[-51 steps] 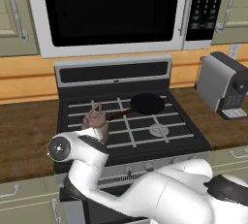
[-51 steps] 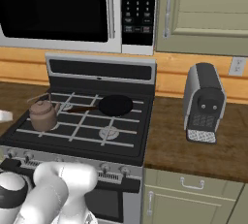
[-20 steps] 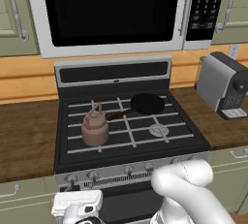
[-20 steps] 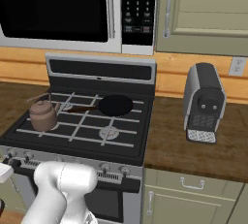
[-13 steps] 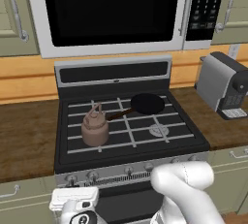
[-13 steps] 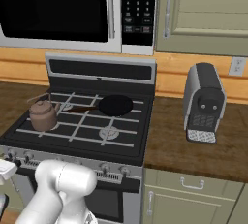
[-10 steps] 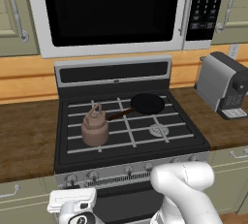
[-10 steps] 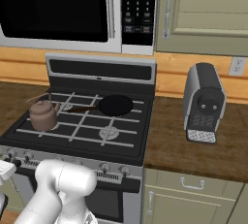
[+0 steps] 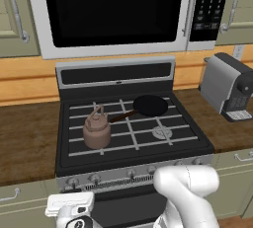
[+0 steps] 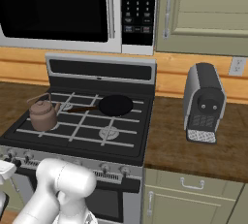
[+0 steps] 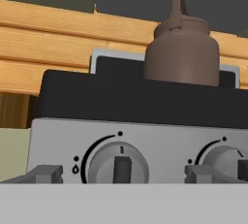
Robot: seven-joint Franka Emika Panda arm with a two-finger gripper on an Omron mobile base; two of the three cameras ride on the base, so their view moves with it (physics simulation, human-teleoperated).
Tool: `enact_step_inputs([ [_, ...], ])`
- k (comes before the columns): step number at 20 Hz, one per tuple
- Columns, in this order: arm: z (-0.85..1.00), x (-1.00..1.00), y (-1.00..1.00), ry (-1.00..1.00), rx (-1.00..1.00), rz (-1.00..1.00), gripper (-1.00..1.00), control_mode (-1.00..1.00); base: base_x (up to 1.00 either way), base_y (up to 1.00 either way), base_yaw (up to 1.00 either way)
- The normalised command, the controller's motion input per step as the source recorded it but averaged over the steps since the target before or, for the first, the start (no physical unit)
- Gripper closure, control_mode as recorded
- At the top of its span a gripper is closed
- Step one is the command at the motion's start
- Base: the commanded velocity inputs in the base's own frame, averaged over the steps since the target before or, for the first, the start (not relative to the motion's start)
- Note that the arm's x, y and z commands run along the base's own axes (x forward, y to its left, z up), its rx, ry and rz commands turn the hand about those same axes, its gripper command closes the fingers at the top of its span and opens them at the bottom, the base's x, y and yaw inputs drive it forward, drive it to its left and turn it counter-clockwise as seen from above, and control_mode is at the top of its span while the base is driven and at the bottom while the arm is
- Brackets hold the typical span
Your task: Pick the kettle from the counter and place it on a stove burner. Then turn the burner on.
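Note:
The copper-brown kettle (image 9: 97,131) (image 10: 42,114) stands upright on the front-left stove burner, on the black grates, with nothing holding it. In the hand view the kettle (image 11: 181,53) rises above the range's front edge. My hand (image 9: 70,205) hangs low in front of the silver control panel, below its left end. My gripper (image 11: 123,173) is open, with its fingertips (image 11: 46,173) wide apart on either side of the leftmost knob (image 11: 121,165). The front-right stove burner (image 9: 161,133) (image 10: 109,133) is bare. The wood-grain counter (image 9: 24,143) (image 10: 193,145) flanks the range.
A black frying pan (image 9: 149,106) (image 10: 115,105) sits on the back-right burner, its handle pointing toward the kettle. A grey coffee machine (image 9: 227,86) (image 10: 203,102) stands on the right counter. A second knob (image 11: 232,167) sits to the right. A microwave (image 9: 113,10) hangs above the range.
The arm has dropped from the kettle down to the front of the control panel. Over the last second the hand has crept a little to the left. The kettle has stayed put.

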Motion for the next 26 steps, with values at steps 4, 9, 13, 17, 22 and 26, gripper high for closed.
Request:
enact_step_inputs([
  [4, 0.00, 0.27, 0.00, 0.02, 0.00, 0.00, -1.00, -1.00, 0.00, 0.00, 0.00],
  [9, 0.05, 0.00, -0.13, 0.00, 0.05, 0.00, -1.00, -1.00, 0.00, 0.00, 0.00],
  [13, 0.00, 0.00, 0.00, 0.00, 0.00, 0.00, -1.00, -1.00, 0.00, 0.00, 0.00],
  [17, 0.00, 0.13, 0.00, 0.00, 0.00, 0.00, 1.00, -1.00, 0.00, 0.00, 0.00],
  [22, 0.00, 0.13, 0.00, 0.00, 0.00, 0.00, 1.00, -1.00, 0.00, 0.00, 0.00],
  [26, -0.07, 0.13, 0.02, 0.02, -0.10, 0.03, 1.00, -1.00, 0.00, 0.00, 0.00],
])
